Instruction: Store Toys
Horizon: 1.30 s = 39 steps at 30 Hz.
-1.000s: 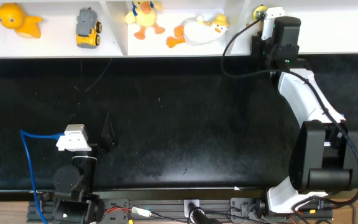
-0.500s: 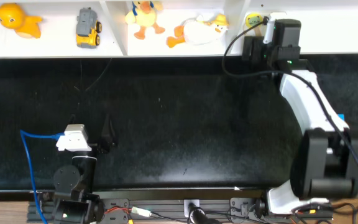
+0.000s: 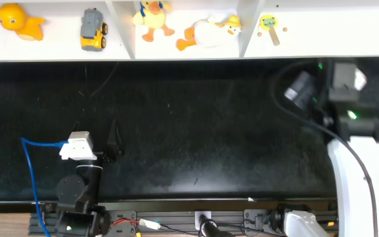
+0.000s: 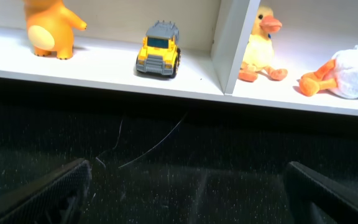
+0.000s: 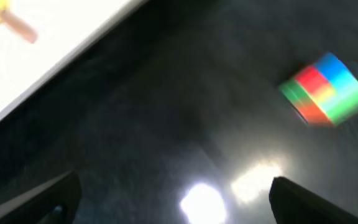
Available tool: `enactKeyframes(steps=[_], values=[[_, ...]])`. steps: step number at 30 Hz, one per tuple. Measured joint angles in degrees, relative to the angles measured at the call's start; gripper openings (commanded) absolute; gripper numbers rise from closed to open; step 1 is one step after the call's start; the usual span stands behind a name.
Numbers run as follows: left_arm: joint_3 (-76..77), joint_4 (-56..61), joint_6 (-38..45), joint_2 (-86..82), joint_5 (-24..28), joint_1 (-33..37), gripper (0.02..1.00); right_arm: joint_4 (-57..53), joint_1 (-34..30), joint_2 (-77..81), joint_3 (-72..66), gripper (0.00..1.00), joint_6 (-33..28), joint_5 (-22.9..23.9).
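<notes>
Toys stand in a white shelf (image 3: 189, 52) along the far edge: an orange duck (image 3: 20, 21), a yellow truck (image 3: 93, 30), a plush duck (image 3: 152, 20), a white plush duck on its side (image 3: 210, 31), and a small green-and-yellow toy on a stick (image 3: 268, 25) in the right compartment. A rainbow-striped toy (image 5: 326, 88) lies on the black table. My right gripper (image 5: 179, 211) hangs open and empty above the table, off to one side of it, back from the shelf (image 3: 299, 89). My left gripper (image 4: 191, 199) is open and empty, low at the near left, facing the truck (image 4: 159, 56).
The black tabletop (image 3: 189, 131) stretches between the arms and the shelf. A blue cable (image 3: 31, 164) loops beside the left arm's base. White dividers (image 4: 232, 43) separate the shelf compartments.
My right gripper has let go of the small green-and-yellow toy in the right shelf compartment and pulled back toward the right side of the table. The left arm has stayed still.
</notes>
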Motion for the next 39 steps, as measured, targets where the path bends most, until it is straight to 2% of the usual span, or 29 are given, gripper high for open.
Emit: enactKeyframes(steps=[2, 5, 10, 15, 19, 29, 39], values=[[0.0, 0.0, 0.0, 0.0, 0.0, 0.0, 0.998, -4.3, -4.1, -2.8, 0.0, 0.996, 6.2, 0.7], [0.0, 0.0, 0.0, 0.0, 0.0, 0.0, 0.998, -7.8, -10.8, -3.1, 0.0, 0.998, 11.4, 1.7], [0.0, 0.0, 0.0, 0.0, 0.0, 0.0, 0.998, -6.4, -21.5, -1.4, -0.4, 0.996, 15.1, 2.8], [0.0, 0.0, 0.0, 0.0, 0.0, 0.0, 0.998, -2.1, -29.2, 3.6, -2.7, 0.998, 16.7, 3.2], [0.0, 0.0, 0.0, 0.0, 0.0, 0.0, 0.998, 1.0, -31.1, 9.8, -3.8, 0.998, 18.0, 3.2], [0.0, 0.0, 0.0, 0.0, 0.0, 0.0, 0.998, 8.2, -31.2, 23.3, -4.2, 0.998, 18.4, 3.2], [0.0, 0.0, 0.0, 0.0, 0.0, 0.0, 0.998, 14.5, -31.2, 26.3, -4.3, 0.998, 17.9, 3.1]])
